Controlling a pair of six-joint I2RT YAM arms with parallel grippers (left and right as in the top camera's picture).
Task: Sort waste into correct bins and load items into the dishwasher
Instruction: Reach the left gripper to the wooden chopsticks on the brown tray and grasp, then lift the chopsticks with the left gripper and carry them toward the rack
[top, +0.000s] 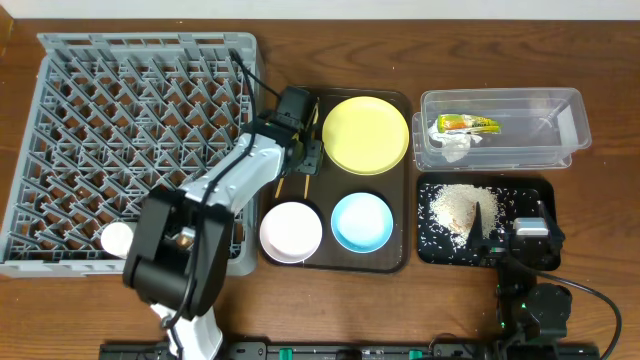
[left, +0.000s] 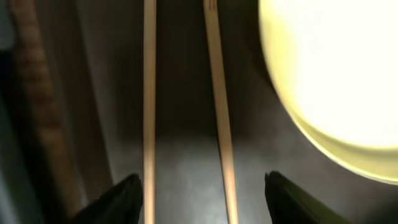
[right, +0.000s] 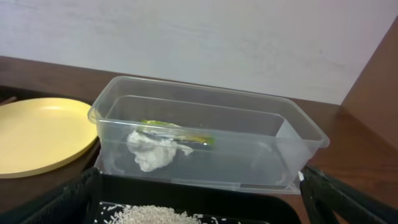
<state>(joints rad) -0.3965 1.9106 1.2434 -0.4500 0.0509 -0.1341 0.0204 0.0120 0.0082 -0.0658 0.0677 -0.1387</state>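
Straddling the two chopsticks (left: 221, 124) with the left fingers (left: 121, 202) spread, not yet pinching: long axis straight ahead and crosswise to closing, plate (left: 336, 81) outboard of the right-hand tip; right fingers (right: 348, 199) spread, well apart.

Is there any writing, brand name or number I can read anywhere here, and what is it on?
None can be read.
The snack wrapper in the clear tub has coloured print, but it is too small and blurred to make out.
Nothing else shows any lettering.
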